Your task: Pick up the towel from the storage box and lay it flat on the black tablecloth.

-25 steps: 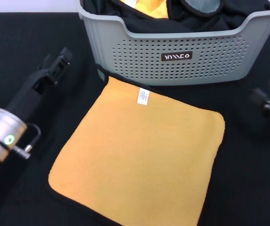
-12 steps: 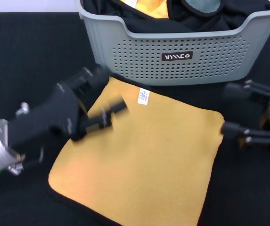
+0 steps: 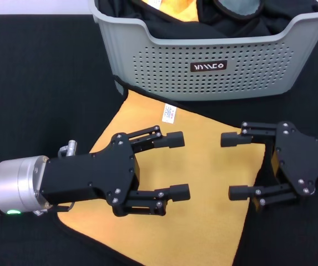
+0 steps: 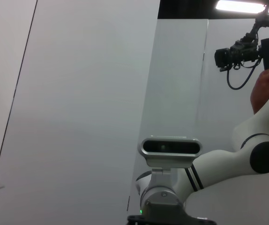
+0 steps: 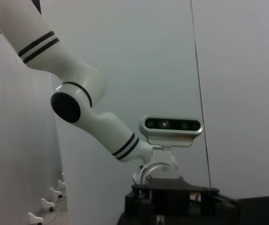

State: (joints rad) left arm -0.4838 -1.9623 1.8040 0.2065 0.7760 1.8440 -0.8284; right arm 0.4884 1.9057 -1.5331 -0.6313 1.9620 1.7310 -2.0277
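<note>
The yellow-orange towel (image 3: 203, 183) with black edging and a white tag (image 3: 168, 113) lies spread flat on the black tablecloth (image 3: 36, 83), just in front of the grey storage box (image 3: 147, 61). My left gripper (image 3: 178, 166) hovers over the towel's left half, open and empty, fingers pointing right. My right gripper (image 3: 233, 166) hovers over the towel's right edge, open and empty, fingers pointing left toward the other gripper. Both wrist views show the robot's body and walls, and the left one also a person's hand and a camera rig.
The storage box holds dark cloths and another orange cloth (image 3: 181, 8). Its black label (image 3: 207, 66) faces me. The box stands at the back, touching the towel's far corner.
Both arms have swung in from the sides. The left gripper moved right over the towel. The right gripper moved left over its right edge. The towel has not moved.
</note>
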